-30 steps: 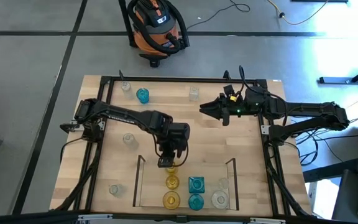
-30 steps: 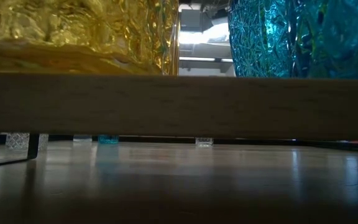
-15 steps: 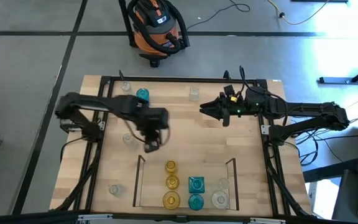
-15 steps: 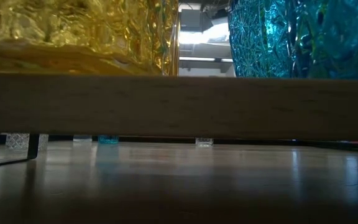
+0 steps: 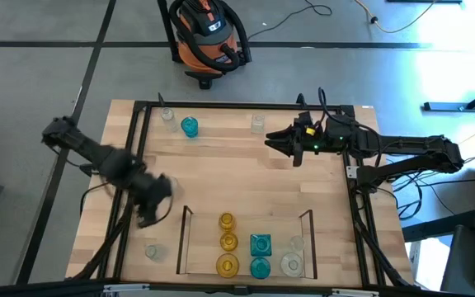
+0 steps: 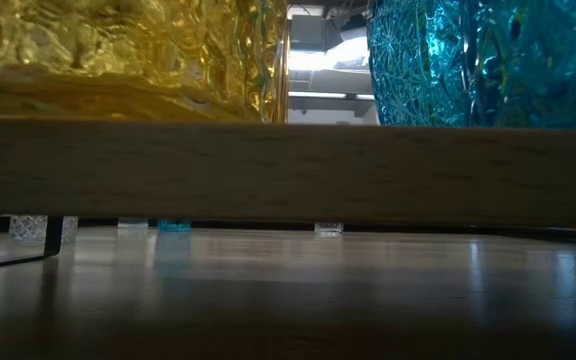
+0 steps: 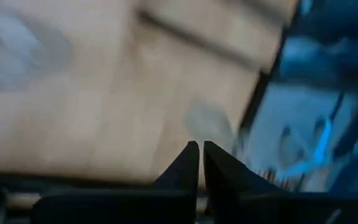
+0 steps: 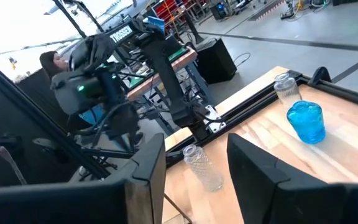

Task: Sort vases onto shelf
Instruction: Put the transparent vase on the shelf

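**Left gripper closed and empty at the table's left edge; seven vases on the shelf**

I've got the left gripper (image 5: 151, 206) low over the left side of the table, just left of the shelf's left rail — its fingers (image 7: 188, 163) are pressed together with nothing between them. From its own wrist camera I see wood, clear vases and the dark frame beyond the tips, all of it smeared. In the high view the arm itself is blurred as it reaches in from the left edge.

The right gripper (image 5: 271, 143) hangs over the far right part of the table, pointing left, fingers (image 8: 148, 163) parted and holding nothing. Past them I can see a teal vase (image 8: 306, 122) and a clear vase (image 8: 284, 88) near the far-left corner, plus another clear one (image 8: 202, 167) standing nearer.

On to the shelf (image 5: 185, 239) at the near middle of the table — seven vases stand inside its rails. A column of three amber vases (image 5: 227, 242) on the left, two teal ones (image 5: 259, 244) beside them, and a clear pair (image 5: 292, 264) towards the right rail.

Still loose on the table: a clear vase (image 5: 152, 251) at the near left, just outside the shelf, and one (image 5: 257, 124) at the far edge. An orange shop vacuum (image 5: 206, 37) sits on the floor beyond.
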